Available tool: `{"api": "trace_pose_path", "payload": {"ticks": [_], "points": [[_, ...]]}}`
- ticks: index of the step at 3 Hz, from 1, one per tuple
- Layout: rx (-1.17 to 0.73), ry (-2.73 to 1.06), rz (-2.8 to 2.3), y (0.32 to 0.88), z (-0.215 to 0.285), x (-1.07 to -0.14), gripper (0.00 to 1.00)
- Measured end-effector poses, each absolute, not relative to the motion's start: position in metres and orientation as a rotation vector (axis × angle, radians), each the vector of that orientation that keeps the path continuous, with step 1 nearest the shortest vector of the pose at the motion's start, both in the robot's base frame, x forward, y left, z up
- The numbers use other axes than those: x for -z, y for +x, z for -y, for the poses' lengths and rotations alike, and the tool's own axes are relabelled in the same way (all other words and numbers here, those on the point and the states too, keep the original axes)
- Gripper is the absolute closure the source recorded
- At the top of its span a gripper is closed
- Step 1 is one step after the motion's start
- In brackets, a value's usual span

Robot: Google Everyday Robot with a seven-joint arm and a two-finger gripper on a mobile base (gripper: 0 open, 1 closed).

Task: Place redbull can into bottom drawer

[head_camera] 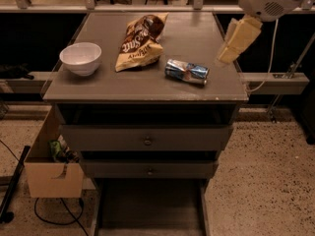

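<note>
The redbull can (pixel 187 72) lies on its side on the grey cabinet top (pixel 197 33), right of centre near the front edge. My gripper (pixel 235 42), cream coloured under a white arm housing, hangs above the top's right edge, to the right of the can and a little behind it, apart from it and holding nothing. The bottom drawer (pixel 147 208) is pulled out at floor level below the two upper drawers, and its dark floor shows.
A brown-and-yellow chip bag (pixel 140 41) lies left of the can. A white bowl (pixel 80 58) stands at the top's left. Two upper drawers with round knobs (pixel 147 141) are slightly open. A cardboard box (pixel 49 173) sits on the floor at left.
</note>
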State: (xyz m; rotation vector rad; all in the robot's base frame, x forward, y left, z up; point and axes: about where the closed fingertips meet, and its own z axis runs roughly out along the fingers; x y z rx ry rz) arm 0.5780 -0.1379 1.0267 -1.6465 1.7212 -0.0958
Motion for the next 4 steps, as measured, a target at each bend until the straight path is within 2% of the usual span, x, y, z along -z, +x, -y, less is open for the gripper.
{"api": "trace_pose_path", "payload": {"ticks": [3, 4], "points": [[-0.185, -1.420, -1.837, 0.636, 0.173, -0.957, 0.00], [-0.201, -1.414, -1.844, 0.640, 0.173, -0.950, 0.00]]}}
